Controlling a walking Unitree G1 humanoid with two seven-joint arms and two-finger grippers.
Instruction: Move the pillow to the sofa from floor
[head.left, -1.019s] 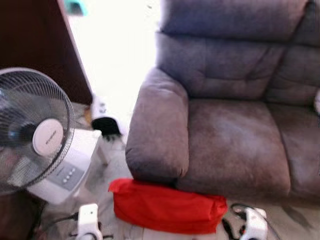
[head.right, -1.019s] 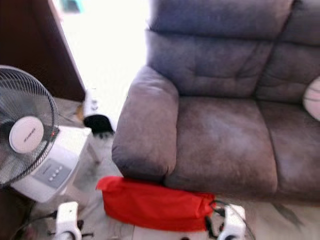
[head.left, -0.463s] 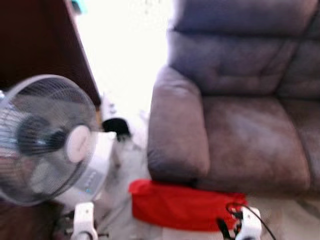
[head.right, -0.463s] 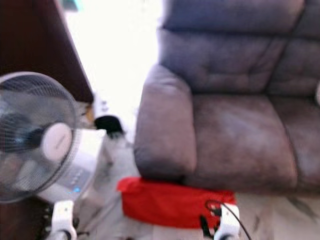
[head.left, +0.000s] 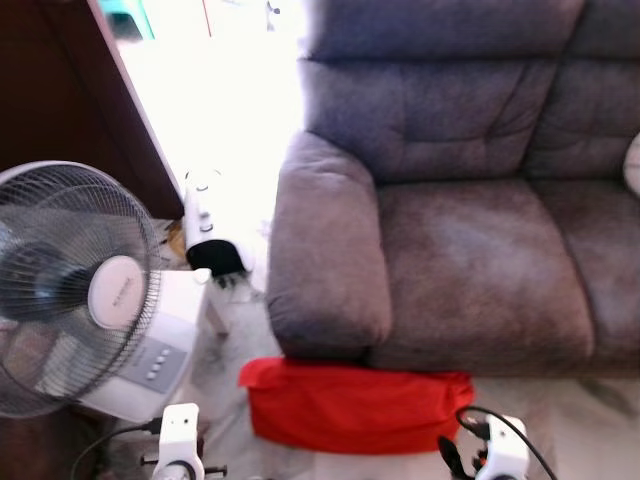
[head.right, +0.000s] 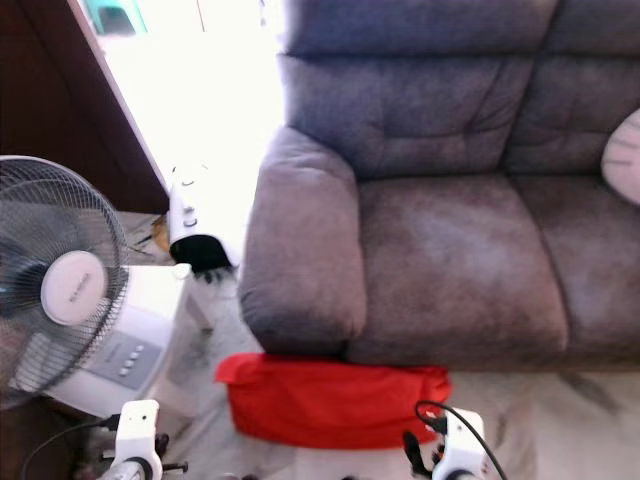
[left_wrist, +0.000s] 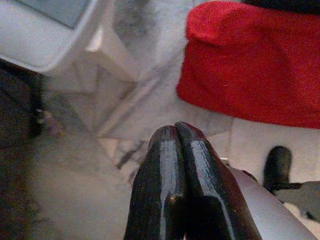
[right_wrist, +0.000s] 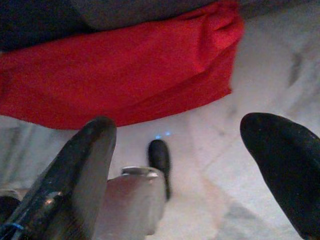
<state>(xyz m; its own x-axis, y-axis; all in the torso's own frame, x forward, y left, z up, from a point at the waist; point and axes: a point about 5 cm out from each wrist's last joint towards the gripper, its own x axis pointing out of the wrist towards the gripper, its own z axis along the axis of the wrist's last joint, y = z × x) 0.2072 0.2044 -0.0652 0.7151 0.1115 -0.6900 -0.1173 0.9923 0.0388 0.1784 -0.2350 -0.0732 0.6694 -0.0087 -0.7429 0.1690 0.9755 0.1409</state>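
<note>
While we stand facing the sofa, the scene before us reads like this:

Pillow: a red pillow (head.left: 357, 407) lies on the pale marble floor (head.left: 585, 425), pressed up against the sofa's front edge, below the armrest and the nearer seat cushion.

Sofa: a wide grey-brown sofa (head.left: 470, 260) with a padded armrest (head.left: 322, 260) on our left side; the seat is bare apart from a pale round object (head.right: 622, 170) at its far right edge, too cropped for us to identify.

Left gripper: we see the left gripper (left_wrist: 176, 131) low over the floor, its two black fingers (left_wrist: 160, 185) pressed flat together with nothing between them. The pillow sits ahead of it, apart from the fingertips.

Right gripper: our right gripper (right_wrist: 187, 150) hangs above the floor just in front of the pillow, its fingers (right_wrist: 82, 165) spread wide and holding nothing.

Wrists: the white tops of both arms (head.left: 181, 440) show at the lower edge of the head views, either side of the pillow.

Fan: a standing fan (head.left: 70, 290) with a wire cage stands to our left, on a white stool.

Beyond: a small white-and-black device (head.left: 208, 235) sits on the floor beside the armrest, near a dark wooden panel (head.left: 60, 90).
</note>
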